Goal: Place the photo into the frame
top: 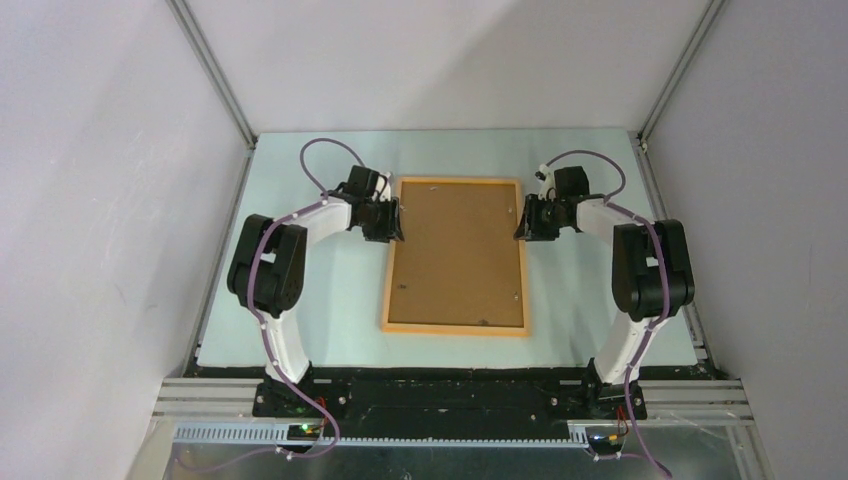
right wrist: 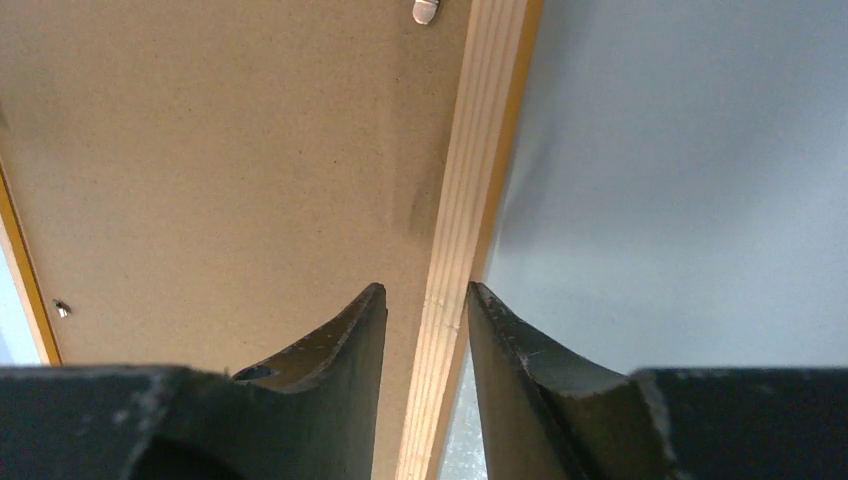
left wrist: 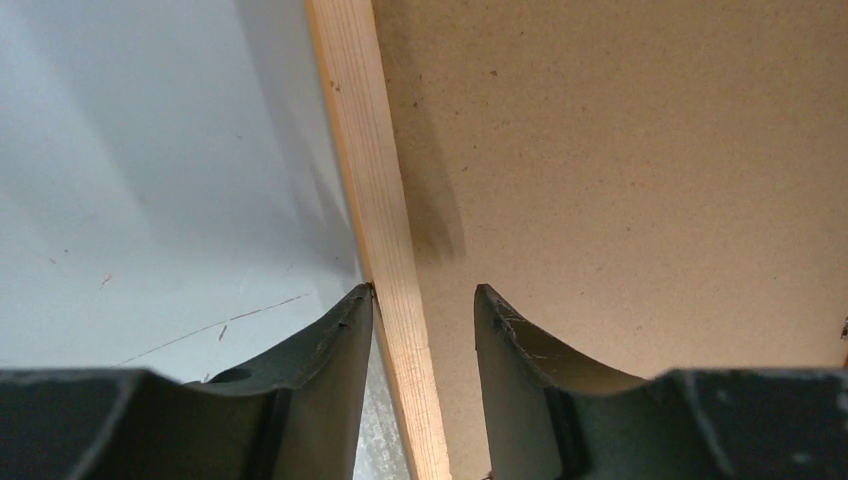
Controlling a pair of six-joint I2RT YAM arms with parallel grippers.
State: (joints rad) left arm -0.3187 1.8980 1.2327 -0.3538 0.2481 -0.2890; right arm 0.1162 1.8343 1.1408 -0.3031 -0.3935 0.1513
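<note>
Since the frame [top: 456, 328] lies flat, long axis pointing away from me, my left tool [left wrist: 423, 292] and right tool [right wrist: 426, 288] straddle its opposite long rails half-open, gripping nothing, the photo unseen.

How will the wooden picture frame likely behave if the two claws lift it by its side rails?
Probably stiff: the frame shows straight wooden rails around a flat backing board. Likely light for its size: thin rails. Its near end may dip, as the left claw and right claw straddle rails just beyond the middle.
</note>
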